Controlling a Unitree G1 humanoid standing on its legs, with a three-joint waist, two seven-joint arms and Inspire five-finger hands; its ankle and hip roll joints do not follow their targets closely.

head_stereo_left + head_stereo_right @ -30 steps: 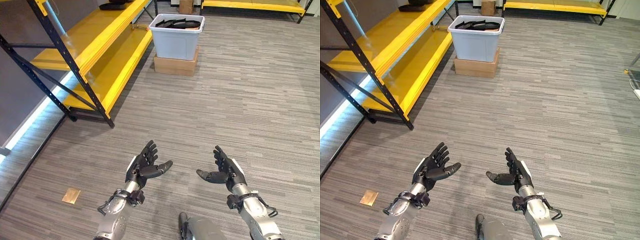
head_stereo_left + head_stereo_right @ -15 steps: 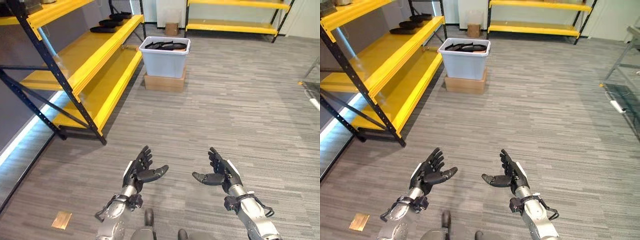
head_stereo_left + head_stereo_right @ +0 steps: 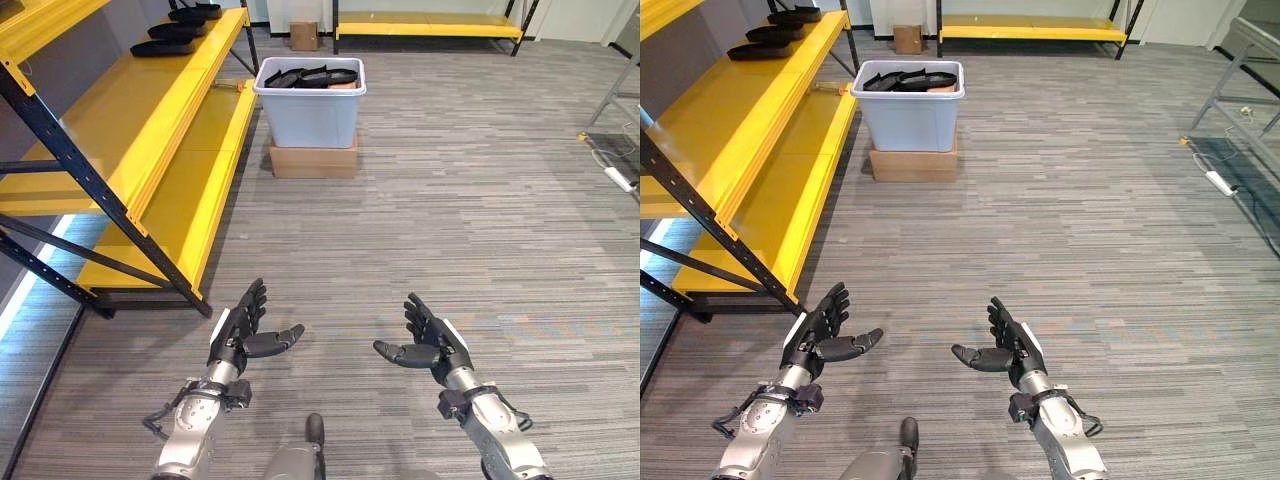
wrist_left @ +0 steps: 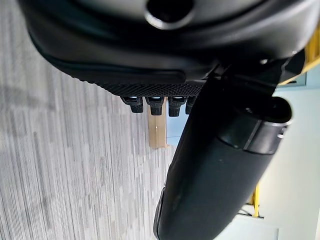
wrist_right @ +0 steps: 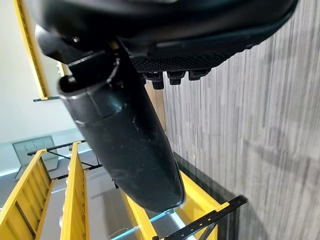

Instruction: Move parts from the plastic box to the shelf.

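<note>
A grey striped floor (image 3: 480,200) is stretching ahead. A yellow shelf (image 3: 130,110) with a black frame is running along the left side, carrying dark parts (image 3: 165,30) at its far end. Just beside it, a pale plastic box (image 3: 310,100) is sitting on a flat cardboard box (image 3: 313,160), holding black parts (image 3: 310,76). Well apart from the box, the left hand (image 3: 243,335) and right hand (image 3: 428,345) are hovering over the floor, palms facing, fingers (image 3: 252,300) spread and holding nothing.
</note>
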